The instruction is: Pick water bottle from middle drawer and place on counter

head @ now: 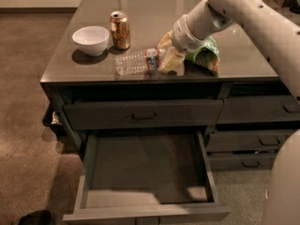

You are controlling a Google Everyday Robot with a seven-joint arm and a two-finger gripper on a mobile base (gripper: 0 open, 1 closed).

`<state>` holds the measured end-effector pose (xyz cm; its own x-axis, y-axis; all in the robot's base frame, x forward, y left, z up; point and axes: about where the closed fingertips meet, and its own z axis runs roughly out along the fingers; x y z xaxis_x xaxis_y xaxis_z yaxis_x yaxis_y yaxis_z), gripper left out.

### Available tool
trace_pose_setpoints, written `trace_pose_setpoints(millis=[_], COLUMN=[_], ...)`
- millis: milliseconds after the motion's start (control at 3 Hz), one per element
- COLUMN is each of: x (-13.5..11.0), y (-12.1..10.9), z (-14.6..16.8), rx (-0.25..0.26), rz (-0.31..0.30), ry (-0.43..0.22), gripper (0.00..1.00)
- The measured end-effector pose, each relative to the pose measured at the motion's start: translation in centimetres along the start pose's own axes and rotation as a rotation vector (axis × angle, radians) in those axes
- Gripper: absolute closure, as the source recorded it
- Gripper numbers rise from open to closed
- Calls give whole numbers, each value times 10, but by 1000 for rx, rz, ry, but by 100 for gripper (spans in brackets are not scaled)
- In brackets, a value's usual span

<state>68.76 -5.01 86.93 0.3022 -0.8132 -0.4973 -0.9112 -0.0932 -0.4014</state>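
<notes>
Crinkled clear water bottle (pixel 135 62) is lying flat on the glossy bench (pixel 154 13), long axis running 9 to 3 o'clock, base pointing to 9. The gripper (pixel 169 60) is sitting at its 3 o'clock end; it is partly open; whether it is opening cannot be told.

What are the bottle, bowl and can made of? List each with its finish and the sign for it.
Bottle: thin clear plastic, crinkled and see-through. It lies on the counter with the gripper at its label end.
Bowl: white and smooth, ceramic or plastic; the look leaves it open.
Can: metal, probably aluminium, glossy gold with a silvery top rim.
</notes>
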Motion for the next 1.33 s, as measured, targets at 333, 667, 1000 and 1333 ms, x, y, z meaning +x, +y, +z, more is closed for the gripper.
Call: trace_pose_setpoints(millis=[333, 667, 1000, 1333], x=[0, 0, 0, 0], y=[0, 0, 0, 0], z=[0, 0, 0, 0], rx=[0, 0, 0, 0], rz=[0, 0, 0, 0], ry=[0, 0, 0, 0], gripper=[35, 11, 0, 0])
